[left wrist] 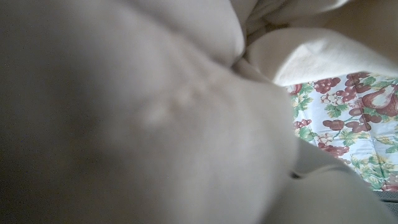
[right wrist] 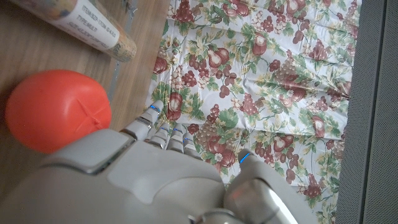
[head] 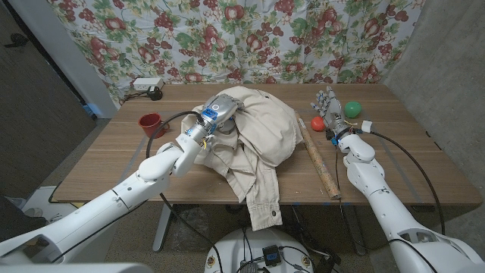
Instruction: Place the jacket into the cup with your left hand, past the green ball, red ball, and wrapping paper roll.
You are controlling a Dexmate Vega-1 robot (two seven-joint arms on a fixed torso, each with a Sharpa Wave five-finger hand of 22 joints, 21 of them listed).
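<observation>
- Jacket (head: 254, 136): beige, bunched in a heap at mid-table, with one part trailing over the near edge of the wooden table (head: 114, 178) and hanging below it.
- Left hand (head: 216, 114): pressed into the left side of the heap, wrist and back showing, fingers buried in cloth. Whether it had a grasp on the fabric could not be told.
- Left wrist view: blurred beige folds of the jacket (left wrist: 155, 112) close against the lens, with a patch of the floral cloth (left wrist: 348, 112) beyond.
- Cup (head: 151, 123): red, upright on the table to the left of the jacket, apart from it, opening upward.
- Right hand (head: 329, 106): at the far right of the table, standing on edge with fingers extended and spread, nothing held.
- Red ball (head: 317, 123): just beside the right hand, between it and the jacket. In the right wrist view the red ball (right wrist: 57, 110) sat on the wood close beside the palm side of the right hand (right wrist: 143, 180).
- Green ball (head: 353, 109): on the other side of the right hand, near it.
- Wrapping paper roll (head: 320, 160): brown, lying lengthwise from near the red ball toward the near edge, alongside the jacket's right side. Its labelled end (right wrist: 81, 25) showed in the right wrist view.
- Floral cloth (head: 250, 38) hung behind the table.
- Power strip (head: 146, 86): white, at the far left corner.
</observation>
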